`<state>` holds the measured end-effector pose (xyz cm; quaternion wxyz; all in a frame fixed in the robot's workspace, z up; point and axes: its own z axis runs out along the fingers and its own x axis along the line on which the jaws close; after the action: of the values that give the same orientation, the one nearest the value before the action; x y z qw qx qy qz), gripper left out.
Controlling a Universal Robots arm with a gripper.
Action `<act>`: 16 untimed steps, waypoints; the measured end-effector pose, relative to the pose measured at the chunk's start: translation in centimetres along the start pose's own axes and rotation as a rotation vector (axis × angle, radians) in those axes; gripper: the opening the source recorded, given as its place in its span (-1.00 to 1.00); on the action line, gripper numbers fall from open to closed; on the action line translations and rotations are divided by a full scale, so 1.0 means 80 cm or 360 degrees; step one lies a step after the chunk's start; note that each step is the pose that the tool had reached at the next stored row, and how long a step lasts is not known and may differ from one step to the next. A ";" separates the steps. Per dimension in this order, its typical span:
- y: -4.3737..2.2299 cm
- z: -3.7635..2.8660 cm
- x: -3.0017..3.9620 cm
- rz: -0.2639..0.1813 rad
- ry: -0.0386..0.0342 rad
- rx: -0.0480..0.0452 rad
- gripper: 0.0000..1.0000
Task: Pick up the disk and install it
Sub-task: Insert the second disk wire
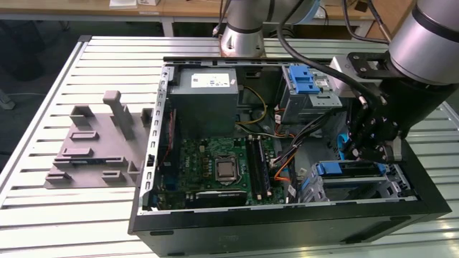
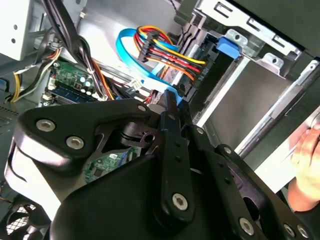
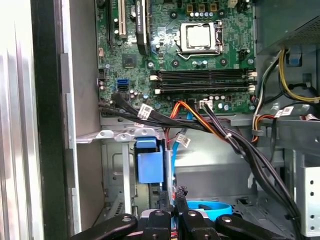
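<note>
The disk (image 1: 356,171), a silver-grey drive with a blue bracket end, sits in the lower drive cage at the exterior view's right, inside the open computer case (image 1: 154,161). My gripper (image 1: 371,152) hangs just above that cage. In the first wrist view its black fingertips (image 3: 180,192) stand close together, shut, beside the blue bracket end (image 3: 150,161). A thin blue data cable (image 3: 170,167) runs down to the tips. I cannot tell whether it is pinched between them. In the second wrist view the fingers (image 2: 169,107) are at the blue cable (image 2: 131,50) near a coloured power lead (image 2: 167,55).
The motherboard (image 1: 219,166) and the grey power supply (image 1: 208,102) fill the case's left half. Black cable bundles (image 3: 215,127) cross above the cage. A second blue-fronted bay (image 1: 304,81) sits at the back. A grey fixture (image 1: 97,142) lies on the slatted table. A hand (image 2: 306,155) shows outside the case.
</note>
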<state>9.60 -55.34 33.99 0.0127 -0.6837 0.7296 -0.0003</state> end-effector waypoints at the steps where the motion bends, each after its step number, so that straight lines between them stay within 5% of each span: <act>1: -0.0001 0.0007 0.0018 0.0000 0.0000 0.0000 -0.68; 16: -0.0012 0.0042 0.0081 0.0000 0.0000 0.0000 -0.68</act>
<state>9.67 -55.99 33.65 0.0126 -0.6838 0.7296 -0.0003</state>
